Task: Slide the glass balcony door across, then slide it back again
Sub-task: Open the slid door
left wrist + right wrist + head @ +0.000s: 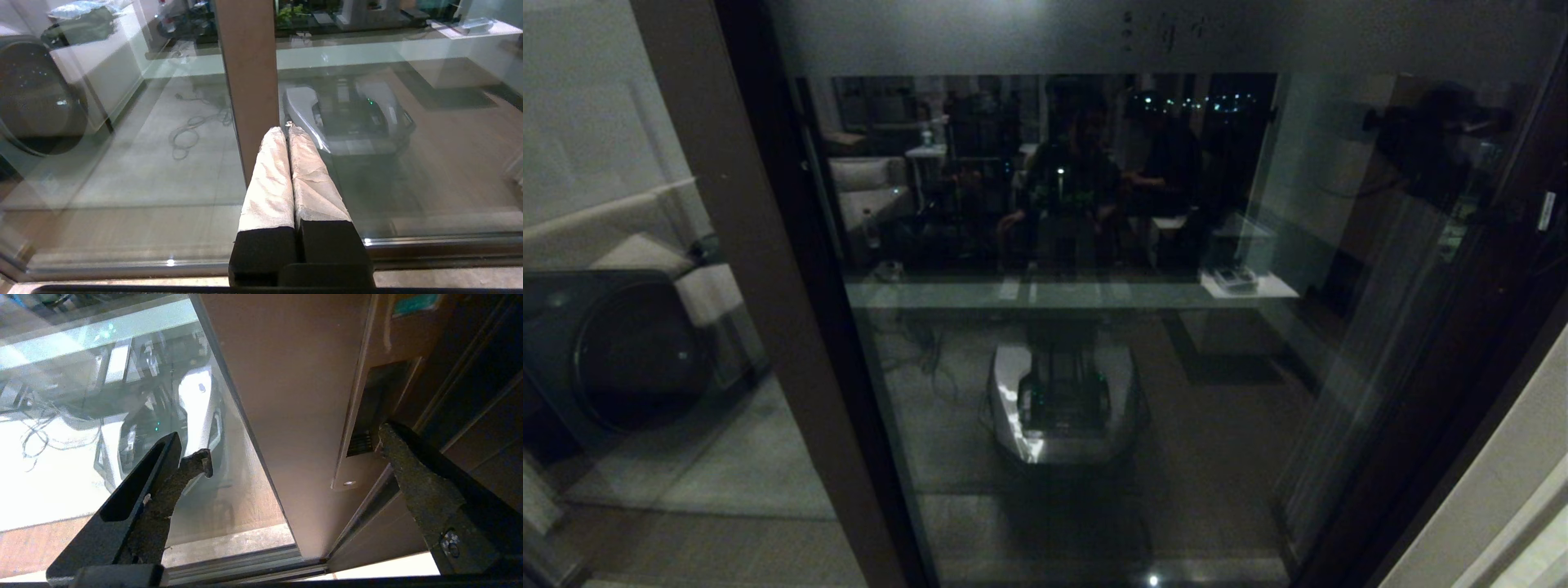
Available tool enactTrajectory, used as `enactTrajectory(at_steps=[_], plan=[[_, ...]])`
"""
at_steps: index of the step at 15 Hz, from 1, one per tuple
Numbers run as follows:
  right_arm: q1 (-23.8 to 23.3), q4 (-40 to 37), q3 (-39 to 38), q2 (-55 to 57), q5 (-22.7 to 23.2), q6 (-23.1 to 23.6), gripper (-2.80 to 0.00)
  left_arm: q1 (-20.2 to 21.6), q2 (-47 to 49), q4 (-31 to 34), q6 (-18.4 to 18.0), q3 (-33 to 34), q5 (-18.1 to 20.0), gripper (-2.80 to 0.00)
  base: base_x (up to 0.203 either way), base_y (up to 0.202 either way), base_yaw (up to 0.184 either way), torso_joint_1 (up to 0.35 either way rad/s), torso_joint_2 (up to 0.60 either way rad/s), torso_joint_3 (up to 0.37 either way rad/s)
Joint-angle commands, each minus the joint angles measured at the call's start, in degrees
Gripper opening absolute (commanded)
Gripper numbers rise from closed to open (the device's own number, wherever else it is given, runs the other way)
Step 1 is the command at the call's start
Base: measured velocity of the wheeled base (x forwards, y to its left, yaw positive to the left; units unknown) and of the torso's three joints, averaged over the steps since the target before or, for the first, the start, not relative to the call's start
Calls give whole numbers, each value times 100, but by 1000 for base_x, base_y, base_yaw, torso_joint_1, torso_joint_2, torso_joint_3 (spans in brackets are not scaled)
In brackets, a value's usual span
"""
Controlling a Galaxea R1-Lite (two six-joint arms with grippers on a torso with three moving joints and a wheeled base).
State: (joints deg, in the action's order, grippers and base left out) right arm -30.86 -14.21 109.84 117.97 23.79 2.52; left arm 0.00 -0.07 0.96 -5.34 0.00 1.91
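door (1094, 367): centre, before robot | washer (621, 351): left, behind glass | right hand (292, 457): astride door stile

The scene is viewed from the head camera, high up and tilted down, close against the glass balcony door (1078, 327), whose pane fills most of the frame. From behind the left gripper (288, 130), the lower glass and a brown upright stile (249, 73) are seen at short range. From behind the right gripper (294, 457), the door's stile and its recessed handle (367, 424) are seen very near. The robot's reflected base (1062, 400) is shared by all three views.
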Motion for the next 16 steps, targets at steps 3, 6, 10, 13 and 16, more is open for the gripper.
enactTrajectory(at_steps=[3,6,10,13,16], plan=[[147,6,29,138,21,-19,0,0,-1,0,-3,9,12,-280,0,0,0,0,0,0],[247,6,12,138,21,-32,0,0,-1,0,-3,9,-1,-280,0,0,0,0,0,0],[300,6,-2,147,21,-50,0,0,-1,1,-3,9,11,-280,0,0,0,0,0,0],[372,6,-40,121,25,-103,0,0,-1,0,-3,9,2,-280,0,0,0,0,0,0],[397,6,-42,121,30,-121,0,0,-1,0,-3,9,11,-280,0,0,0,0,0,0]])
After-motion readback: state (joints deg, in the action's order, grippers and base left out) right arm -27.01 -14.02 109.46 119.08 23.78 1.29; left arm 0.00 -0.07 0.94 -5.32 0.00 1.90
